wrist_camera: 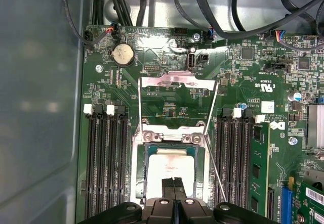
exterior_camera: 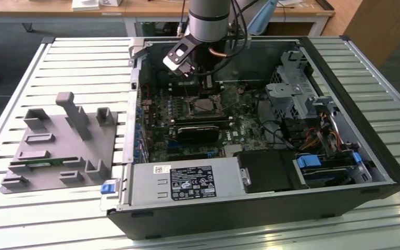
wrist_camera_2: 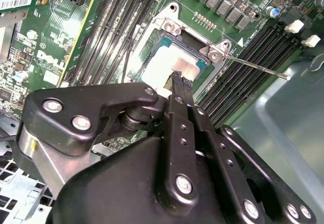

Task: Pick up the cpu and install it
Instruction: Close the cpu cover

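The cpu point(wrist_camera: 169, 164), a small square chip with a silvery top plate, lies flat in the motherboard socket point(wrist_camera: 137, 173); it also shows in the second wrist view point(wrist_camera_2: 161, 64) and the exterior view point(exterior_camera: 204, 106). My gripper point(wrist_camera: 174, 187) hangs straight over it inside the computer case point(exterior_camera: 339, 78). The two black fingers are shut against each other with nothing between them. Their tips point(wrist_camera_2: 180, 80) sit at the near edge of the cpu's plate; whether they touch it I cannot tell. The socket's metal load plate point(wrist_camera: 177, 80) stands flipped open, and its thin lever point(wrist_camera: 214, 168) is raised.
Black memory slots point(wrist_camera: 105, 163) flank the socket, with a green memory stick point(wrist_camera: 258, 171) seated on one side. A black block point(exterior_camera: 196, 132) and the power supply point(exterior_camera: 186, 182) lie nearer in the case. A grey fixture tray point(exterior_camera: 61, 146) stands on the slatted table at the exterior view's left.
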`<state>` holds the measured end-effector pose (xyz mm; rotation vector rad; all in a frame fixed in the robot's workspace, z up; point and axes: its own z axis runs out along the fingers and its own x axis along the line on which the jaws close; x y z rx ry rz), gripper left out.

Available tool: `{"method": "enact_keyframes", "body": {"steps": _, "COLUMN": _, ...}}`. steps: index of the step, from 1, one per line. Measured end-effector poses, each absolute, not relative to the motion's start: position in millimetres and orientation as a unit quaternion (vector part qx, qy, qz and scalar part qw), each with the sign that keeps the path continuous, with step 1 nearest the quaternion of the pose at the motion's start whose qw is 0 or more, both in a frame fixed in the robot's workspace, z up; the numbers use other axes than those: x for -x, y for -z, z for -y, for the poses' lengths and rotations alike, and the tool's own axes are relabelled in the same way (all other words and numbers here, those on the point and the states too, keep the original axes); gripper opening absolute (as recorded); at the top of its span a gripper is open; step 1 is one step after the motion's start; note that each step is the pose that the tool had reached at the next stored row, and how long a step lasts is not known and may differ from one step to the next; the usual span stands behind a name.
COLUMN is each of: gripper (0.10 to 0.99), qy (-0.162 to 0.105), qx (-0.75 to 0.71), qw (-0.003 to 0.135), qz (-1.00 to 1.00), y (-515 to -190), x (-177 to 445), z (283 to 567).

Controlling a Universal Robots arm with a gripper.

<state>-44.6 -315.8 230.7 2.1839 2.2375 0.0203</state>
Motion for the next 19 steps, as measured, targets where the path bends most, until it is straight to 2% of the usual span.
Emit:
{"method": "enact_keyframes", "body": {"steps": 13, "gripper": 0.106, "qy": -0.006, "qx": -0.699, "qw": 0.007, "qz": -0.715, "y": -236.7, "x": 44.6, "z": 315.8}}
{"method": "enact_keyframes", "body": {"steps": 19, "gripper": 0.106, "qy": -0.006, "qx": -0.699, "qw": 0.008, "qz": -0.715, "y": -249.4, "x": 44.6, "z": 315.8}}
